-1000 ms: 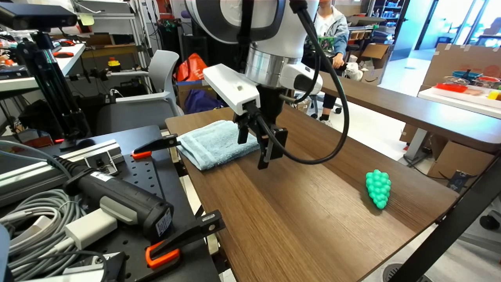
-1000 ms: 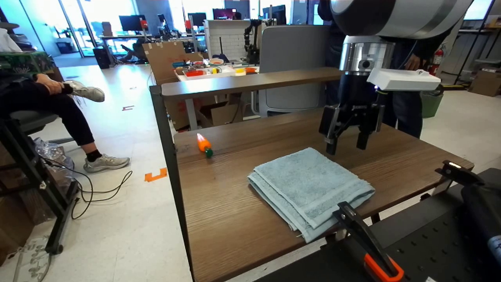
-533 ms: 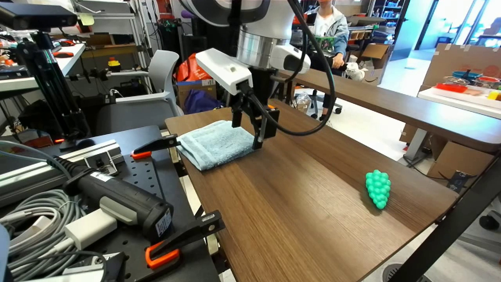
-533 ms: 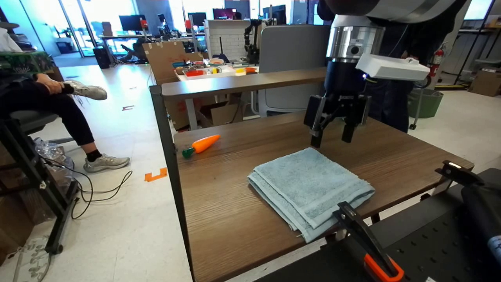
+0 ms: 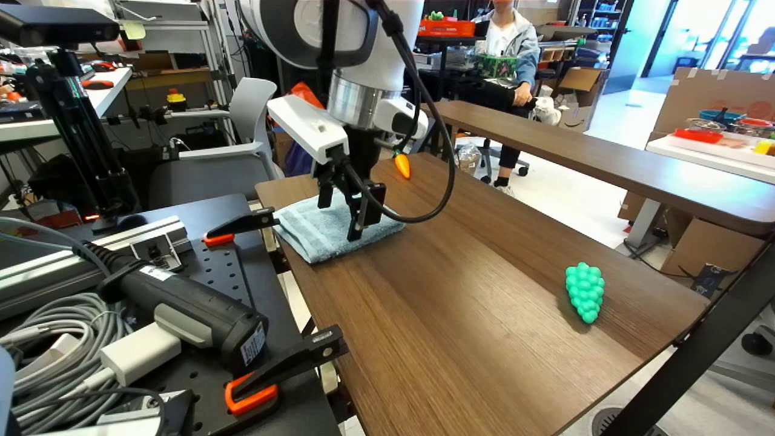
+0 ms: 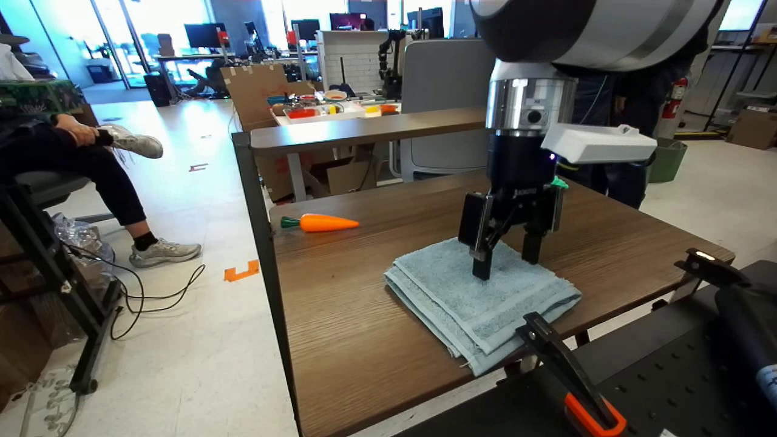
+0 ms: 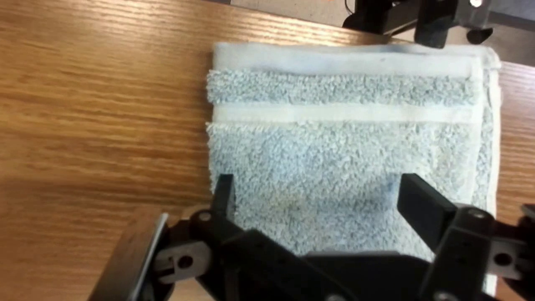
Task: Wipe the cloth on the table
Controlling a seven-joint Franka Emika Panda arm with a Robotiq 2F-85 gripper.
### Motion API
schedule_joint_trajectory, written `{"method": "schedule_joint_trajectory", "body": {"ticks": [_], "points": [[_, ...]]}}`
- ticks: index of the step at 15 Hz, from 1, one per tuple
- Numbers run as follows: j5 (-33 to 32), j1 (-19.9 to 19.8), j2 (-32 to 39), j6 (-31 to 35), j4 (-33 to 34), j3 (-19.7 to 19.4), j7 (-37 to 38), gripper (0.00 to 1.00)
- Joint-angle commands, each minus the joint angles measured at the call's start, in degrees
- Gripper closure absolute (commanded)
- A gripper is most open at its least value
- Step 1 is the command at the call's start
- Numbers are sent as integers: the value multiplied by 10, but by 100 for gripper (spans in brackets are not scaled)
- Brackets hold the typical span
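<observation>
One spread end effector (image 6: 506, 267) stands over one cloth (image 6: 481, 303).

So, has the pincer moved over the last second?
Yes: in an exterior view, the pincer has shifted toward the picture's left, farther from the green toy grapes, which lie where they did, and is now over the folded terry towel.

The gripper (image 6: 506, 262) points downward, its two fingers (image 6: 482, 268) parted with a gap between; directly above it stands the silver wrist (image 6: 532, 100), topped by the arm (image 6: 598, 33).
</observation>
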Motion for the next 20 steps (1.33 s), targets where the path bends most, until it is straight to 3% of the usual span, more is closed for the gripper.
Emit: {"method": "schedule_joint_trajectory", "body": {"ticks": [1,12,20], "points": [[-3,3,30,29,-3,14,-28,0],[-2,1,28,16,1,13,-19,0],[-21,9,33,89,4,-40,31,0]]}}
